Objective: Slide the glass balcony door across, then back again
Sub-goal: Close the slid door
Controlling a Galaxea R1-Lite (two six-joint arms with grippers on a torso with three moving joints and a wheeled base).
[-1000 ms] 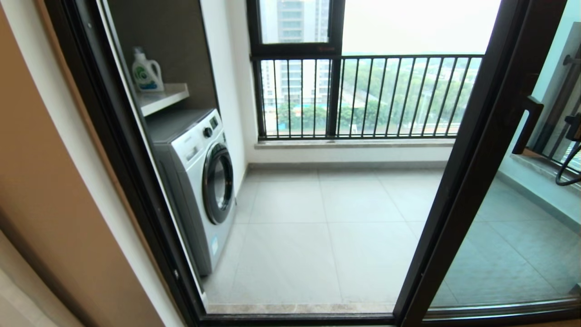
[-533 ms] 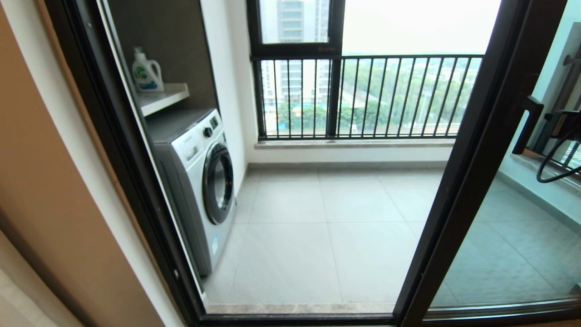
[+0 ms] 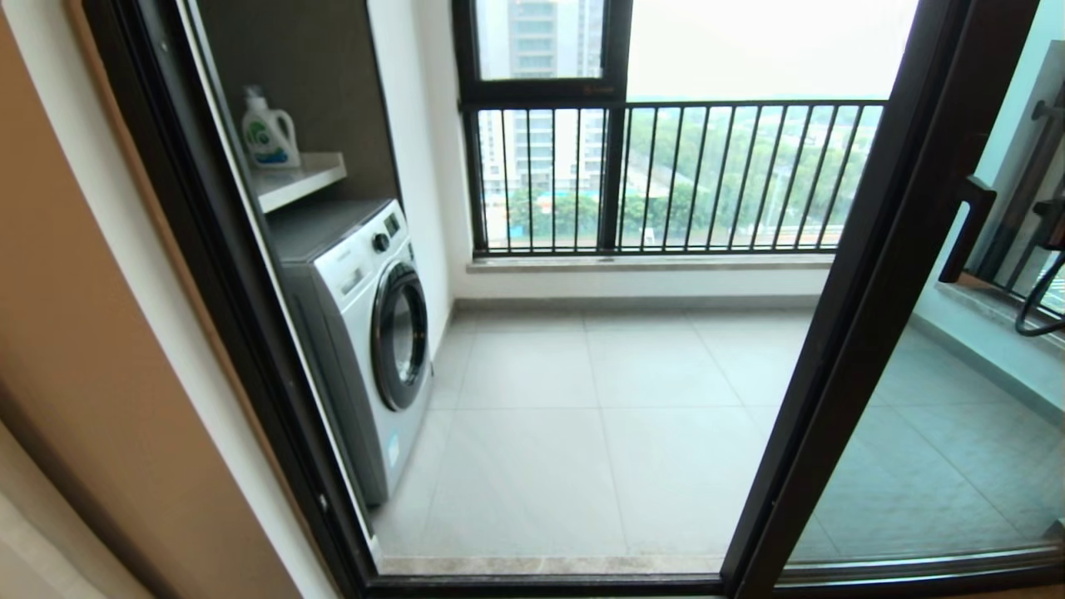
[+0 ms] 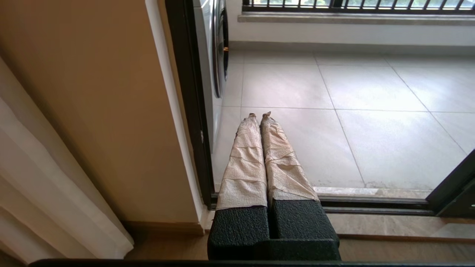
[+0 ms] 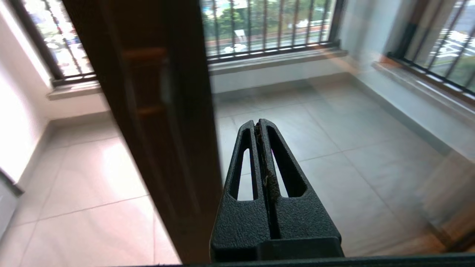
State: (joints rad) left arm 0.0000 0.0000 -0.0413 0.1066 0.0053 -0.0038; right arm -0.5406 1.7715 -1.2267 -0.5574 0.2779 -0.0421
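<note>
The glass balcony door (image 3: 940, 433) stands at the right of the doorway, which is wide open to its left. Its dark upright (image 3: 882, 274) carries a short bar handle (image 3: 965, 229). My right gripper (image 5: 258, 124) is shut with nothing in it and points at the glass just beside the upright (image 5: 159, 111), apart from the handle. In the head view only a bit of the right arm and its cable (image 3: 1044, 291) show at the right edge. My left gripper (image 4: 259, 115), its fingers wrapped in paper tape, is shut and empty, low by the left door jamb (image 4: 189, 111).
A washing machine (image 3: 366, 333) stands on the balcony at the left, with a detergent bottle (image 3: 268, 133) on a shelf above it. A window with black railing bars (image 3: 666, 175) closes the far side. The floor track (image 3: 541, 582) runs along the threshold. A curtain (image 4: 44, 185) hangs at the left.
The right arm swung left toward the handle half a second ago and has drawn back to the right edge. The door and the left arm have not moved.
</note>
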